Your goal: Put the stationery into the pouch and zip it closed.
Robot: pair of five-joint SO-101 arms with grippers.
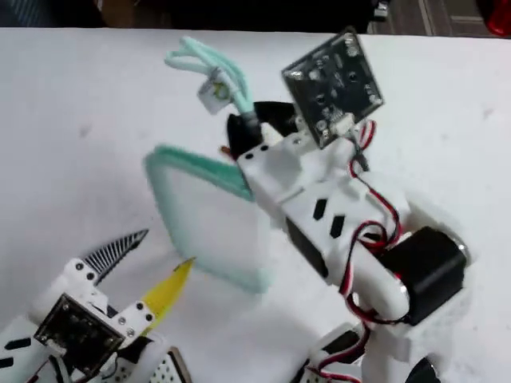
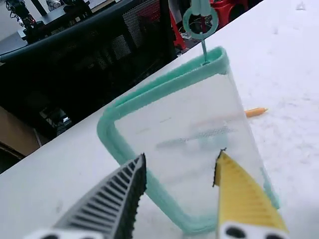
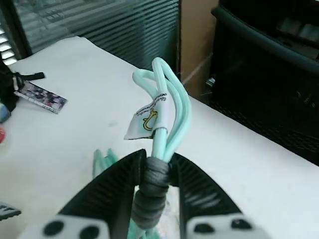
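Pinching mint strap (image 3: 169,109) in right gripper (image 3: 152,167), fingers closed on its grey wrap. Hovering left gripper (image 2: 180,157), jaws wide apart, at edge of clear pouch (image 2: 189,129) on white table (image 1: 80,120). Orange pencil end (image 2: 255,111) just beside pouch.

The pouch (image 2: 164,87) is clear, bordered mint green. Between the black ribbed jaws of the right gripper (image 3: 157,158), the cord (image 3: 172,107) is mint green, wrapped in grey.
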